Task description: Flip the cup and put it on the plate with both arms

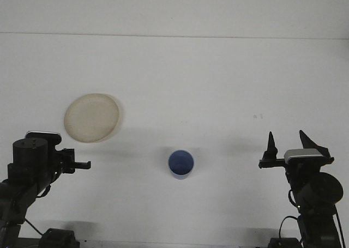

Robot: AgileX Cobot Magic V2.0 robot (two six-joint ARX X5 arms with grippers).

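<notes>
A blue cup [180, 163] stands on the white table near the front centre, its round blue top facing the camera. A pale cream plate [91, 117] lies flat to the back left of it. My left gripper [80, 164] hovers at the front left, pointing right toward the cup, just in front of the plate and well apart from both. At the front right my right gripper [287, 144] stands open, its two dark fingers pointing up with nothing between them, far to the right of the cup.
The white table [218, 84] stretches back to a seam at the wall. Both arm bases sit at the front corners, and a small dark speck [257, 116] marks the table at the right.
</notes>
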